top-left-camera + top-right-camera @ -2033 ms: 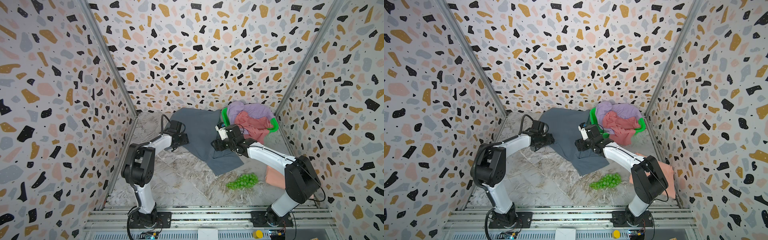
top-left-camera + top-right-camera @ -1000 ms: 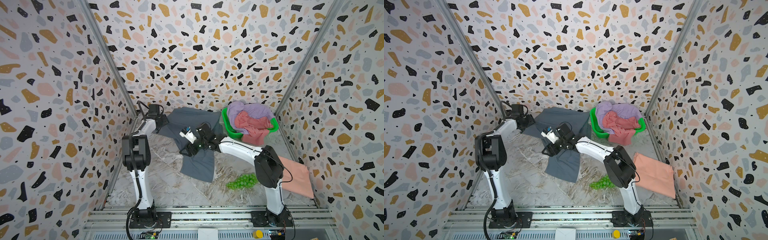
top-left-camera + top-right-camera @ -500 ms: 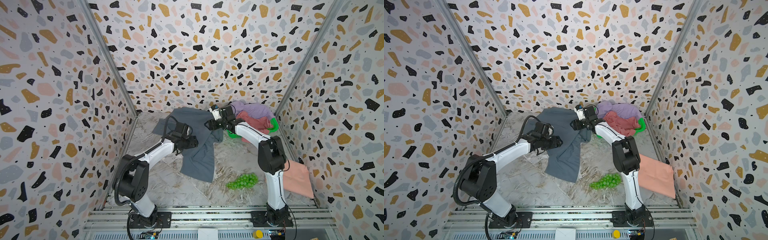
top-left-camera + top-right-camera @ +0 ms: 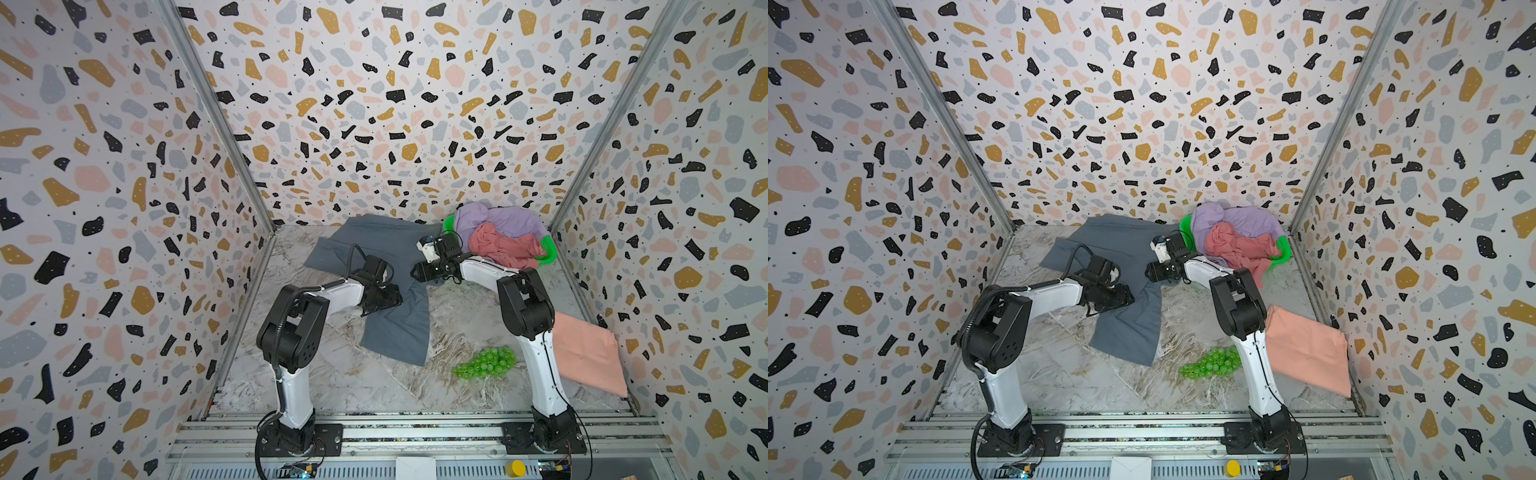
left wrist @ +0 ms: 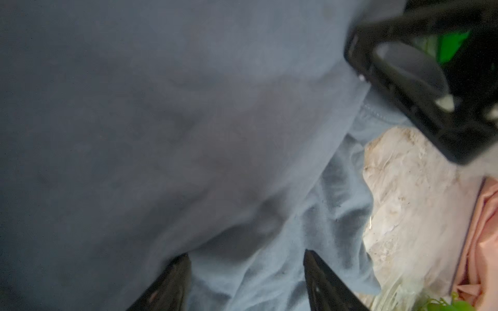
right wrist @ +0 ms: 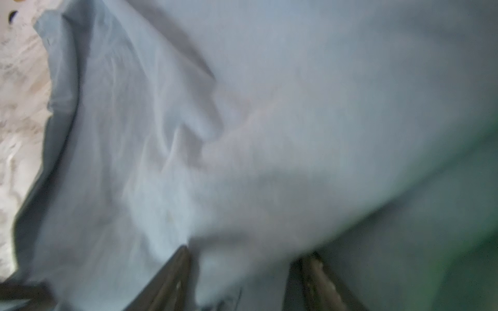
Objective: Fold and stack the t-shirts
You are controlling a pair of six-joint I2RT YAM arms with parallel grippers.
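A slate grey t-shirt (image 4: 395,324) (image 4: 1125,328) lies crumpled from the back wall down the middle of the floor. My left gripper (image 4: 397,297) (image 4: 1129,297) is low on its left edge. Its jaws stand open in the left wrist view (image 5: 246,258), with grey cloth (image 5: 188,134) lying between them. My right gripper (image 4: 415,274) (image 4: 1148,272) sits at the shirt's right edge, also open (image 6: 242,255) over grey folds (image 6: 269,107). A lilac t-shirt (image 4: 498,220) and a rose pink t-shirt (image 4: 503,245) are heaped in the basket. A salmon peach t-shirt (image 4: 586,353) lies folded at the right wall.
The green mesh basket (image 4: 548,249) stands in the back right corner, just behind my right arm. A bunch of green plastic grapes (image 4: 484,361) lies on the marble floor in front of the grey shirt, by the right arm's base. Patterned walls close three sides.
My right gripper has come forward from the basket's edge to the grey shirt's right side. My left gripper has shifted forward and right along the shirt. The cloth has bunched narrower.
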